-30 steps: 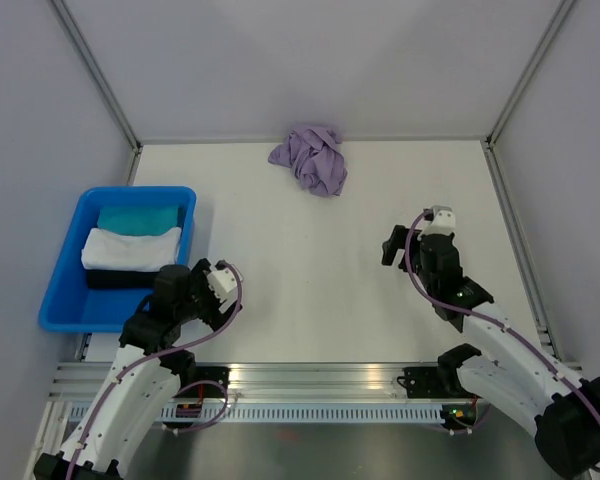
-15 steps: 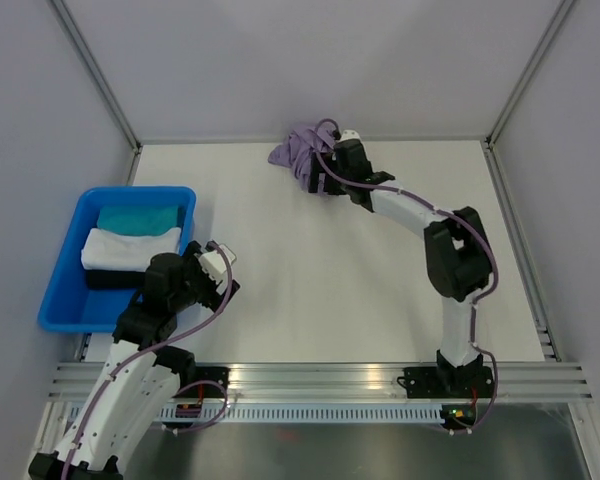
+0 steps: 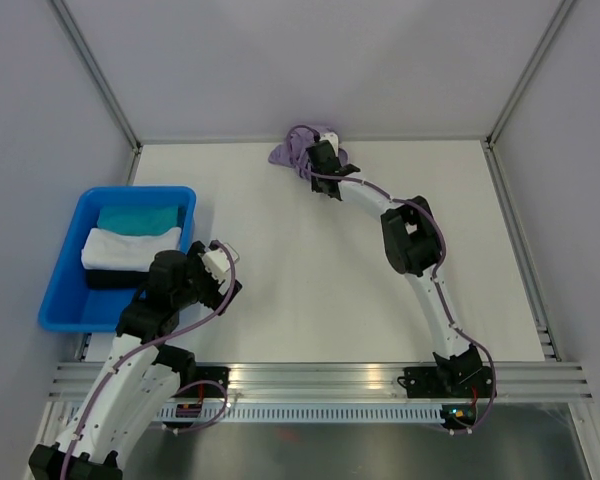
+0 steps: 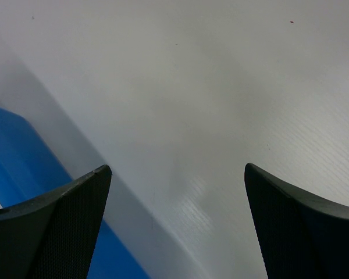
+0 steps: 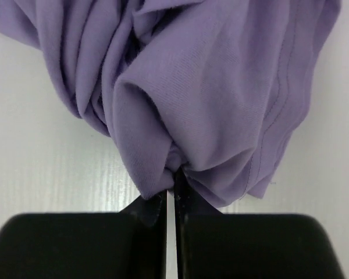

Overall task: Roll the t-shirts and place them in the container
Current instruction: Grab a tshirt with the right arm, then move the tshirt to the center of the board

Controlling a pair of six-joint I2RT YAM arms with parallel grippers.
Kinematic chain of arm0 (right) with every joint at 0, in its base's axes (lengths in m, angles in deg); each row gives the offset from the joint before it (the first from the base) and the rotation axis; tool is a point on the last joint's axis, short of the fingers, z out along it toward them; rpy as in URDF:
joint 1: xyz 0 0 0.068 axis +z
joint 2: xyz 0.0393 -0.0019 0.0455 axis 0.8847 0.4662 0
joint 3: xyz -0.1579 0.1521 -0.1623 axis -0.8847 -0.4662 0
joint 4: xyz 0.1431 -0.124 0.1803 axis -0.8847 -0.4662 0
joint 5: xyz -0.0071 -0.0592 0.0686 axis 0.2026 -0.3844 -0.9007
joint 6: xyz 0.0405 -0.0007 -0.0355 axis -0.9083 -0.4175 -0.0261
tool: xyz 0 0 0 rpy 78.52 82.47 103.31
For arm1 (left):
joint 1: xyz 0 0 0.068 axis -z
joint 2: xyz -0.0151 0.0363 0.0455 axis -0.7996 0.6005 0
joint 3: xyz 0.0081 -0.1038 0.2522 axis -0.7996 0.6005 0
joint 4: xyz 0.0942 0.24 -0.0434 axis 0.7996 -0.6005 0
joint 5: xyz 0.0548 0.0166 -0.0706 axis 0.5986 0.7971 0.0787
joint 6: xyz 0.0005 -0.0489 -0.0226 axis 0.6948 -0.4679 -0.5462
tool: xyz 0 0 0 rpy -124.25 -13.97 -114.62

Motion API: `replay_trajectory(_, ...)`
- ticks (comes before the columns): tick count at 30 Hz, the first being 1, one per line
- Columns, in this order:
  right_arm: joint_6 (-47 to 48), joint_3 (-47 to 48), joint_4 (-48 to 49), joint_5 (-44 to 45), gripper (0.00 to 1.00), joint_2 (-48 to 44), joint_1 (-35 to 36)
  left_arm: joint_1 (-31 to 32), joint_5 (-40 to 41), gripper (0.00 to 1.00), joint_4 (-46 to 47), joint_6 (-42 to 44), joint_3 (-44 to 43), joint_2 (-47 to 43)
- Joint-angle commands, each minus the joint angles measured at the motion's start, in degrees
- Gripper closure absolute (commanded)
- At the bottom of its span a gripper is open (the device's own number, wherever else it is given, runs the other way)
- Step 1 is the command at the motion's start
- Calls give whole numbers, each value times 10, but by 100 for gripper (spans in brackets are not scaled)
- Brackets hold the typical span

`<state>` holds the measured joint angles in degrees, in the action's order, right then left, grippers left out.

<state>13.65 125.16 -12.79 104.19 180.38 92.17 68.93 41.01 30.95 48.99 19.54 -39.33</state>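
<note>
Right end effector (image 5: 170, 197) pinches a fold of limp, light t-shirt (image 5: 209, 104) at twelve o'clock; left end effector (image 4: 175, 168) gapes.

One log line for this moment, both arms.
right jaws: shut on crumpled lavender fabric t-shirt fold | left jaws: open, empty, near blue plastic bin | rolling: not started

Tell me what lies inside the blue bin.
In the blue bin: a teal cloth at the far end, a white cloth nearer. The left arm covers its near right corner.
</note>
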Motion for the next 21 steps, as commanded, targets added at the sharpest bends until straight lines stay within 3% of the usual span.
replay_trajectory(1,28,-16,25,56,100,-54,-2,0,-17,0,23,-20,-11,5)
replay_trajectory(6,74,-141,87,-55,100,-192,1,0,-14,0,23,-18,-5,4)
replay_trajectory(8,89,-190,108,-95,100,-290,7,0,-12,0,22,-18,-8,6)
replay_trajectory(11,121,-265,121,-218,100,-422,17,-1,-1,0,22,-17,-15,8)
replay_trajectory(12,141,-283,106,-298,100,-450,17,0,-1,0,22,-16,-19,8)
replay_trajectory(15,154,-308,76,-375,100,-570,18,0,3,0,20,-12,-26,10)
replay_trajectory(21,116,-339,72,-410,100,-666,19,0,12,0,17,-13,-36,14)
